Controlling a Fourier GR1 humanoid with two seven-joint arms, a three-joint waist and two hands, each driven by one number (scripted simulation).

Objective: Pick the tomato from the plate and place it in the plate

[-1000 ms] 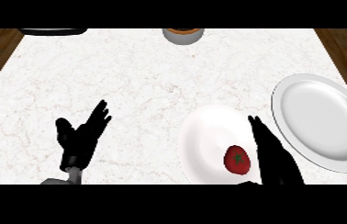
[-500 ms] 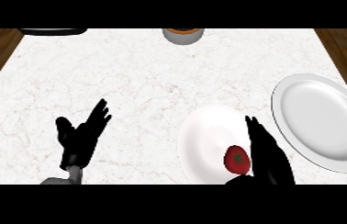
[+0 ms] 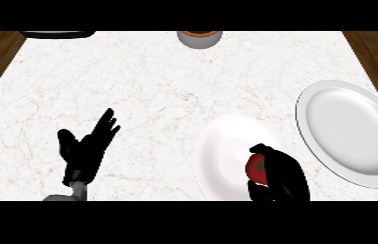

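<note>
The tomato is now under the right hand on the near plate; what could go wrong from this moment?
1. The right hand curls over the tomato from one side, and much of the tomato is hidden, so it might roll out when lifted.
2. The tomato sits on the white plate, which might shift with the lift.
3. The grey-rimmed plate lies close by on the right; the hand could bump its rim while crossing.

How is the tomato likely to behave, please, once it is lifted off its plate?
The tomato looks round and smooth-skinned, so it would probably roll if released on the white plate. The right robot hand curls around it, which should stop it rolling. It appears small, so probably light.
</note>
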